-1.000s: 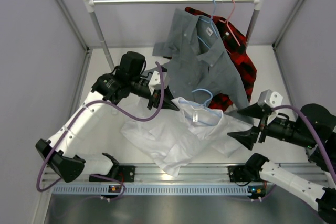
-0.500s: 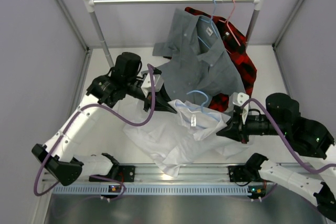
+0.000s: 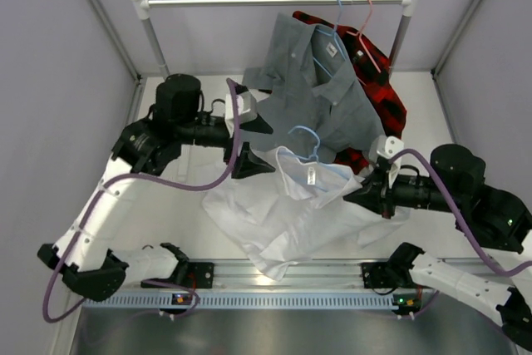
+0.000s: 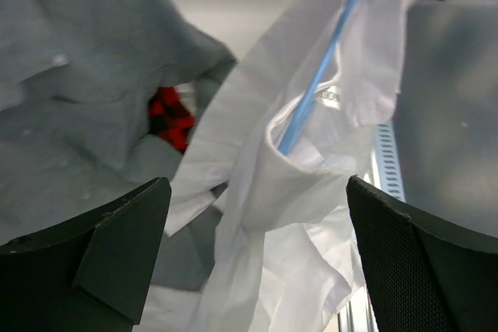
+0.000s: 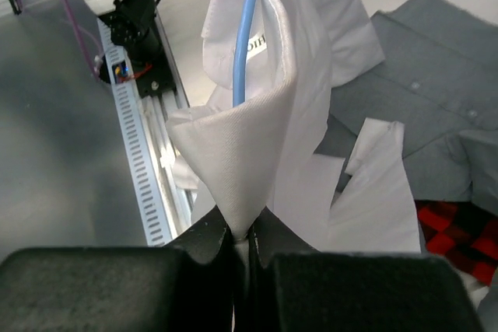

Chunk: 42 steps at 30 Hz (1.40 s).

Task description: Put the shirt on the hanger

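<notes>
Top view: left gripper [image 3: 270, 149] has its jaws spread wide, gripping nothing, at 10 o'clock of the shirt [image 3: 278, 222]. Right gripper [image 3: 363, 197] has its jaws closed on the shirt's edge at 3 o'clock. Shirt is draped, its lower part on the surface [image 3: 174, 224], with the hanger [image 3: 306, 140] sticking out of the collar at 12. Grey shirt [image 3: 320, 93] hangs behind.

Left wrist: jaws wide, shirt and blue wire in the gap ahead; can't tell if they touch.

Right wrist: jaws pinched tight on a shirt fold, wire running down into the fabric at 12.
</notes>
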Motion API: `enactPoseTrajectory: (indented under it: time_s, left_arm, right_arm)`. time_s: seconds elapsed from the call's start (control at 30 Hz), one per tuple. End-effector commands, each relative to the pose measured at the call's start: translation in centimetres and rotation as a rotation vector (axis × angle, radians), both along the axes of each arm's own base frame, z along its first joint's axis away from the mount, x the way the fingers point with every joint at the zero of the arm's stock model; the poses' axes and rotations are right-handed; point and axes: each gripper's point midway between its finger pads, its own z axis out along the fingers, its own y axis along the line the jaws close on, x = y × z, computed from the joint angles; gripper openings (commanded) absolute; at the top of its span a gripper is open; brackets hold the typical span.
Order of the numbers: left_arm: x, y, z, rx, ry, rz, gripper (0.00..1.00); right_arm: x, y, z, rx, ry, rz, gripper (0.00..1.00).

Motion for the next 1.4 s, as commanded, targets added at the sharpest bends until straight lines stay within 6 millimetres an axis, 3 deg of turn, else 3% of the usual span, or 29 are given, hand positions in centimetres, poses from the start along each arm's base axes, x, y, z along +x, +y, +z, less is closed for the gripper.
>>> enactPoseTrajectory:
  time_s: [0.0,0.03,0.07,0.13,0.17,0.27,0.3,0.37,0.4,0.53,0.6,0.63,0.67,0.73,0.77,0.83,0.9,1.03,1.07,1.17,1.37]
  left_arm:
    - [1.4,3.9,6.8,-0.121,-0.085,0.375,0.98]
    - [3.3,5.7,7.2,-0.136,-0.080,0.559,0.98]
    - [3.8,7.2,7.6,-0.154,-0.081,0.658,0.98]
    - [3.4,10.7,8.7,-0.220,-0.094,0.830,0.98]
    - [3.4,12.8,7.9,-0.223,-0.107,0.931,0.98]
    - [3.4,14.3,5.2,-0.204,-0.074,1.013,0.98]
    - [3.9,14.3,2.3,-0.146,-0.050,1.029,0.98]
    - [4.1,15.9,0.7,-0.141,-0.060,1.110,0.98]
    - [4.9,16.3,-2.3,-0.091,-0.045,1.155,0.98]
    - [5.8,20.1,-3.8,-0.229,-0.078,1.392,0.98]
    - [5.7,23.0,-2.7,-0.352,-0.127,1.524,0.98]
    - [5.8,23.7,-3.4,-0.351,-0.130,1.566,0.98]
    - [5.4,25.1,-3.1,-0.377,-0.138,1.620,0.98]
    - [5.1,27.2,-3.3,-0.394,-0.144,1.731,0.98]
    - [4.8,28.3,-3.2,-0.418,-0.147,1.777,0.98]
    - [4.4,30.0,-3.5,-0.443,-0.147,1.867,0.98]
    - [4.3,30.6,-3.6,-0.451,-0.155,1.891,0.98]
    - [5.7,30.3,-4.7,-0.398,-0.153,1.881,0.98]
    - [6.1,29.9,-5.0,-0.381,-0.143,1.861,0.98]
    - [7.2,28.7,-6.0,-0.322,-0.123,1.808,0.98]
    - [8.5,26.0,-7.5,-0.245,-0.073,1.682,0.98]
  right_arm:
    - [1.9,1.2,6.8,0.177,-0.151,-0.044,0.00]
    - [2.7,1.3,7.8,0.201,-0.168,-0.084,0.00]
    - [3.3,1.3,8.4,0.215,-0.176,-0.112,0.00]
    - [4.7,1.9,10.0,0.255,-0.195,-0.157,0.00]
    - [5.6,2.2,10.6,0.274,-0.177,-0.196,0.00]
    - [7.8,2.4,13.1,0.363,-0.166,-0.308,0.00]
    - [8.8,2.7,13.9,0.387,-0.156,-0.344,0.00]
    - [10.8,3.1,16.1,0.455,-0.128,-0.433,0.00]
    - [11.4,3.3,16.9,0.476,-0.120,-0.454,0.00]
    - [13.2,5.0,20.2,0.600,-0.029,-0.498,0.00]
    - [13.4,6.9,20.2,0.616,0.010,-0.464,0.00]
    - [13.3,7.7,19.7,0.615,0.033,-0.451,0.00]
    - [13.6,8.6,18.0,0.590,0.056,-0.458,0.00]
    - [14.2,9.2,16.8,0.612,0.074,-0.519,0.00]
    - [14.7,9.8,14.5,0.590,0.100,-0.548,0.00]
    - [15.6,10.4,13.6,0.632,0.142,-0.617,0.00]
    - [16.2,12.2,13.0,0.624,0.157,-0.642,0.00]
    - [18.8,13.3,13.8,0.604,0.098,-0.786,0.00]
    - [19.6,14.0,14.8,0.607,0.087,-0.804,0.00]
    - [21.3,14.7,15.2,0.560,0.043,-0.866,0.00]
    - [23.5,16.0,14.2,0.483,-0.016,-0.926,0.00]
